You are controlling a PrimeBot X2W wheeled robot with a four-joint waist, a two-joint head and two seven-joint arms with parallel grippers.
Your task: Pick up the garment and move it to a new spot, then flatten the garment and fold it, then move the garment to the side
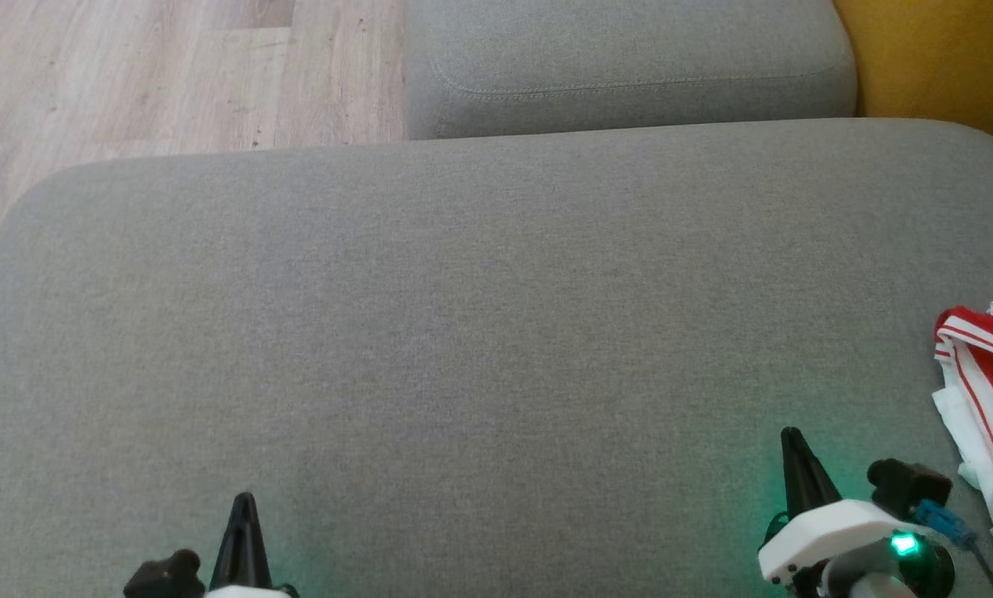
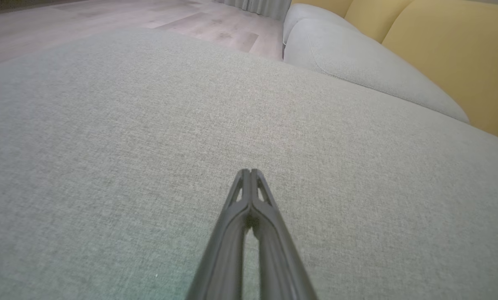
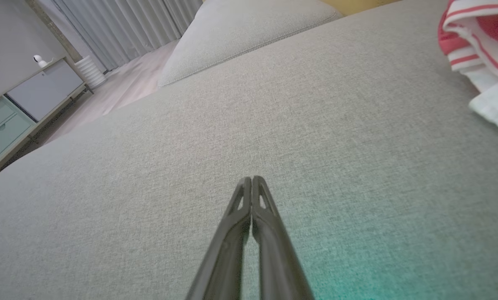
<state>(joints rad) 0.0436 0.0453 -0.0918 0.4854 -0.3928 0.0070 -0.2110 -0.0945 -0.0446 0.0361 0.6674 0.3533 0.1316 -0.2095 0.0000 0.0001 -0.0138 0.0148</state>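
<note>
The garment (image 1: 982,415), red and white with stripes, lies on the grey sofa seat (image 1: 496,316) at the right edge of the head frame, partly cut off by the frame border. In the right wrist frame it occupies the upper right corner. Its layers lie one over another, but whether they form a neat fold cannot be determined. The left jaws, at the lower left of the head frame, are pressed fully together and hold nothing. The right jaws, at the lower right, are likewise closed and empty, near the garment but clear of it. This layout fits two stages: a garment at the side waiting for pick-up, or a folded garment set aside with the work complete. The pictures do not settle which. Any further grasp of the cloth would require the jaws to part beforehand.
</note>
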